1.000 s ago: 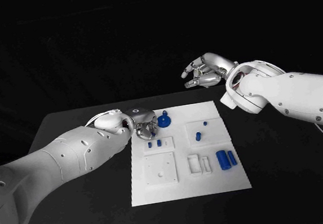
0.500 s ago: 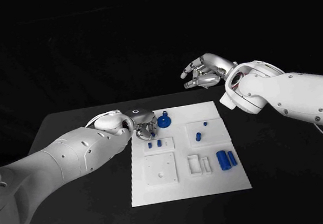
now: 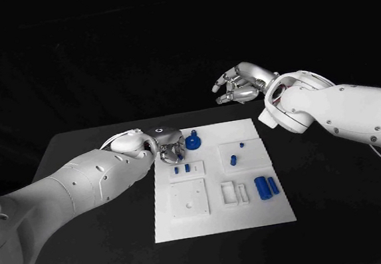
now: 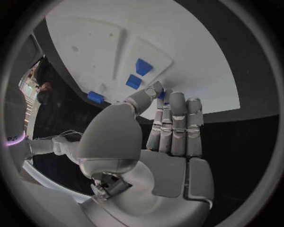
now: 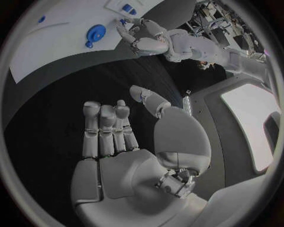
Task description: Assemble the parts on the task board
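The white task board [image 3: 224,214] lies in the middle of the black table. A round blue part with a stem [image 3: 193,141] stands at the board's far left corner. My left hand [image 3: 168,145] hovers right beside it with its fingers curled, and I cannot tell if it touches the part. The left wrist view shows the same hand [image 4: 172,127] holding a small blue part between its fingertips. The right wrist view shows the left hand [image 5: 142,40] next to the round part [image 5: 94,34]. My right hand [image 3: 240,84] hangs high beyond the table's far edge, fingers apart and empty [image 5: 118,137].
Two small blue pegs [image 3: 183,169] lie in a recess near my left hand. A short peg [image 3: 234,160] and a blue dot [image 3: 242,144] sit mid-board. Two blue cylinders [image 3: 263,188] lie at the board's right side, beside white slots [image 3: 230,192]. Bare table [image 3: 95,207] flanks the board.
My right hand has stayed still. My left hand and the blue parts stay where they were.
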